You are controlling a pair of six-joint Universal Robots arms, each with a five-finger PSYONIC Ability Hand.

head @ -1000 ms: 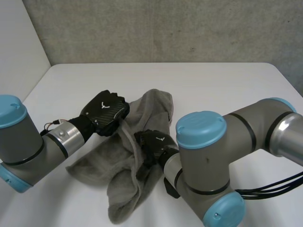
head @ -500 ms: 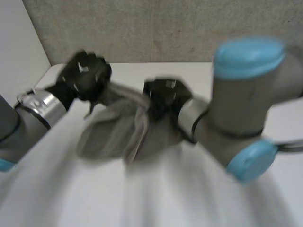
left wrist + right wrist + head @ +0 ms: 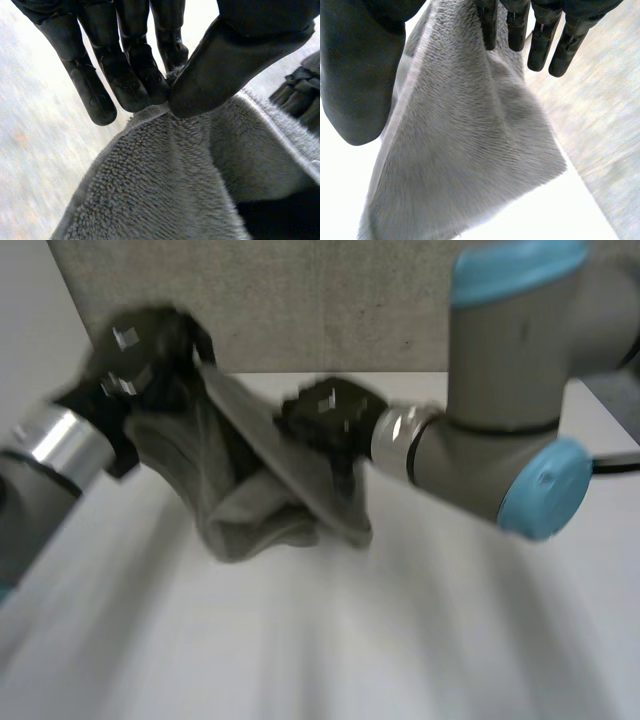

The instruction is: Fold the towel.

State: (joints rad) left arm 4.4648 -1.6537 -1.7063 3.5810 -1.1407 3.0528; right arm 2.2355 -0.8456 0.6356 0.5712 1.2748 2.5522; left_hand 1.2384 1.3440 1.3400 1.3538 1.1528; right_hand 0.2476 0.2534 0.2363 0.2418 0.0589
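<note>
above the table, left robot hand and right robot hand pinch one towel.

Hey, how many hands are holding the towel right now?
2. The left hand pinches the towel's edge between thumb and fingers; the right hand grips it further along, and it hangs between them.

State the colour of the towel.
The towel is plain grey; clearest in the left wrist view.

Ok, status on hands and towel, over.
Left hand pinching towel edge against thumb. Right hand gripping towel too. Towel hanging bunched between both hands above table. No obstruction seen.
</note>
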